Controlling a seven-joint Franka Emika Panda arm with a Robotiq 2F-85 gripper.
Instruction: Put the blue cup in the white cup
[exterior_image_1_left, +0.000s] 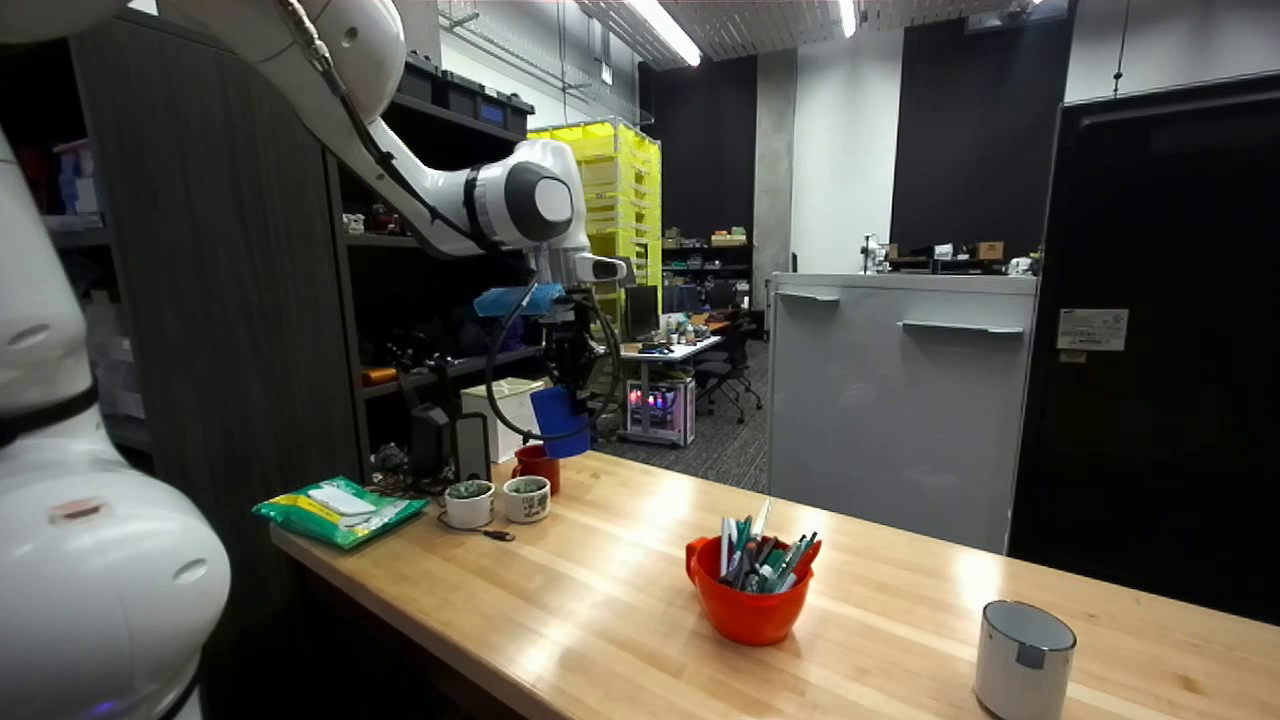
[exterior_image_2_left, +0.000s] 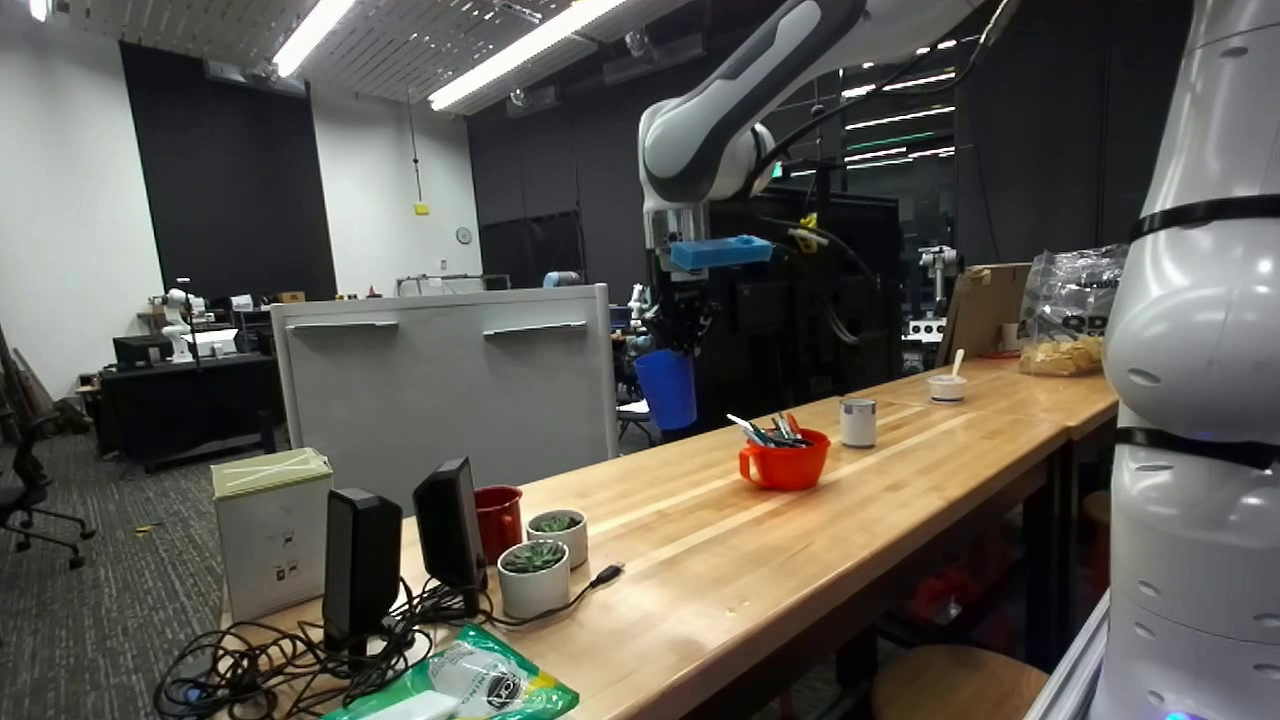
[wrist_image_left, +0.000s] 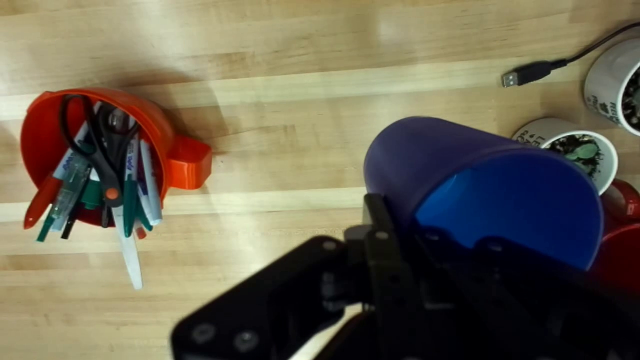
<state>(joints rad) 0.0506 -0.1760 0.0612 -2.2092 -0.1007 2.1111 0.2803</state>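
The blue cup (exterior_image_1_left: 560, 428) is held in the air above the table, slightly tilted, in both exterior views (exterior_image_2_left: 667, 392). My gripper (exterior_image_1_left: 573, 392) is shut on the wall of the blue cup; in the wrist view one finger (wrist_image_left: 397, 220) lies outside the cup and the other reaches inside its mouth. The blue cup fills the right middle of the wrist view (wrist_image_left: 515, 200). The white cup (exterior_image_1_left: 1024, 662) stands upright on the table, well apart from the gripper, beyond the orange cup; it also shows in an exterior view (exterior_image_2_left: 858, 424). It is out of the wrist view.
An orange cup with pens and scissors (exterior_image_1_left: 750, 612) stands between the blue and white cups. Two small potted plants (exterior_image_2_left: 535, 580), a red mug (exterior_image_2_left: 498, 522), black speakers (exterior_image_2_left: 362, 570), cables and a green bag (exterior_image_1_left: 345, 512) crowd one table end. A small bowl (exterior_image_2_left: 946, 389) stands beyond the white cup.
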